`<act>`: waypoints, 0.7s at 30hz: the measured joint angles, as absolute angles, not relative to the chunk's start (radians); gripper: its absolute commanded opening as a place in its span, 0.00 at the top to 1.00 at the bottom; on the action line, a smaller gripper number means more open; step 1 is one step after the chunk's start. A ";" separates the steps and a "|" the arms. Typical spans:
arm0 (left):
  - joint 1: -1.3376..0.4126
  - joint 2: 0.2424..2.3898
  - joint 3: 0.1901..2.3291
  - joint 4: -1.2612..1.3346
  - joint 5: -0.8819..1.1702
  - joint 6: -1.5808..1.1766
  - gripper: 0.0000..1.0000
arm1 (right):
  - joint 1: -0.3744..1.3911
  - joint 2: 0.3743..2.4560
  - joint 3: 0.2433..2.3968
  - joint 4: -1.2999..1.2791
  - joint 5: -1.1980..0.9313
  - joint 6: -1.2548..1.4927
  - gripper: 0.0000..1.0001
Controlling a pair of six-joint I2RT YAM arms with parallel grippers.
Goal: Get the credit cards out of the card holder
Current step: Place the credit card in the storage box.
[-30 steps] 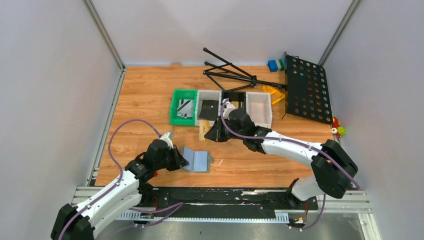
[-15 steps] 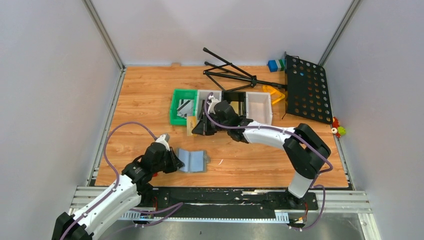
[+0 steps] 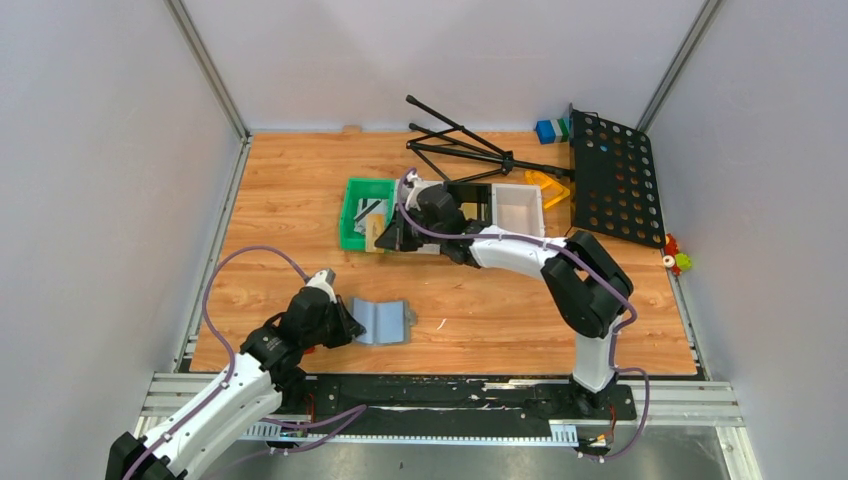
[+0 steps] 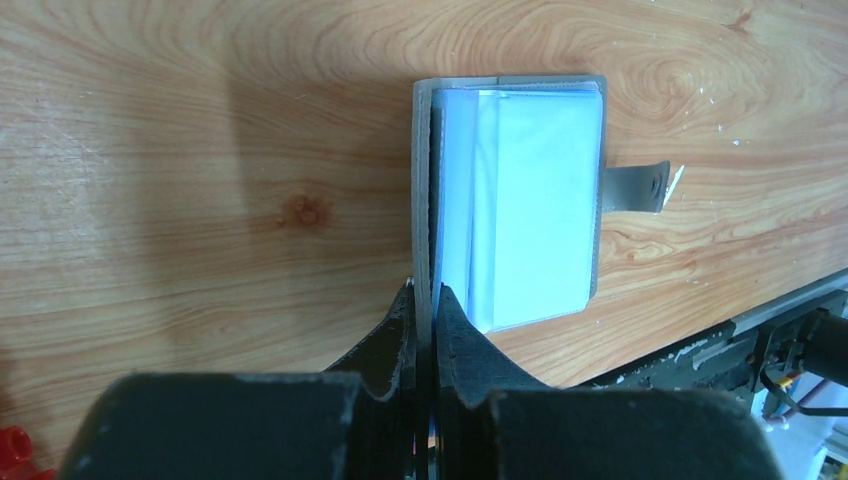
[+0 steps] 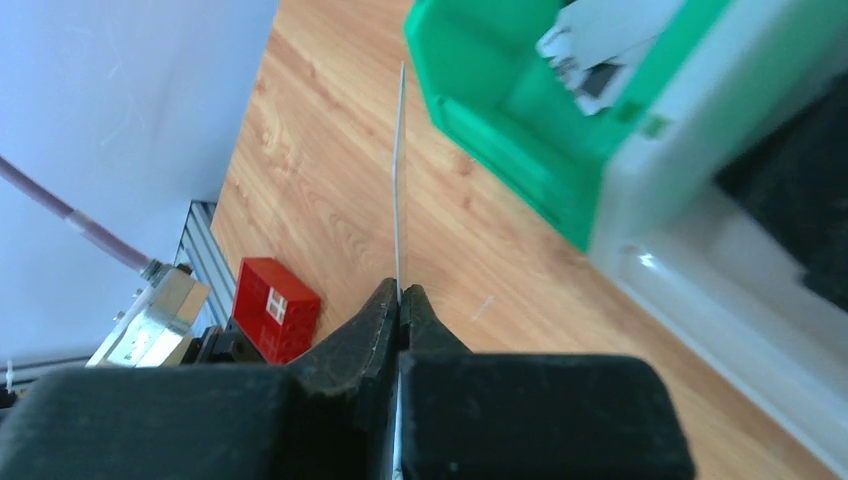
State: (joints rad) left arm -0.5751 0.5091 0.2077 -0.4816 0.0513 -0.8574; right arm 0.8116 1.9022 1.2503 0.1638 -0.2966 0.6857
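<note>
Thin flat card [image 3: 372, 239], grey folding holder [image 4: 520, 200]

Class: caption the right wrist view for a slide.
Right gripper pinching a thin card edge-on near the green tray.

We see bright, even overhead light on the wooden tabletop [image 3: 290, 200], shadows soft. From the left wrist, glare whitens the sleeves of the flat grey folding card holder [image 4: 515, 200]; a dim shadow lies beside it. From the right wrist, the thin gold card [image 5: 399, 170] is crisp, the green plastic tray [image 5: 500, 110] blurs, perhaps from the gripper's motion
</note>
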 measured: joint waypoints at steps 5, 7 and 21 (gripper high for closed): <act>-0.575 0.525 0.208 -0.461 0.066 -0.854 1.00 | 0.704 1.801 1.128 0.154 -0.324 0.677 1.00; -0.575 0.535 0.208 -0.447 0.074 -0.852 1.00 | 0.650 1.733 1.062 0.132 -0.345 0.669 1.00; -0.575 0.555 0.208 -0.398 0.118 -0.845 1.00 | 0.422 1.536 0.966 -0.117 -0.409 0.535 1.00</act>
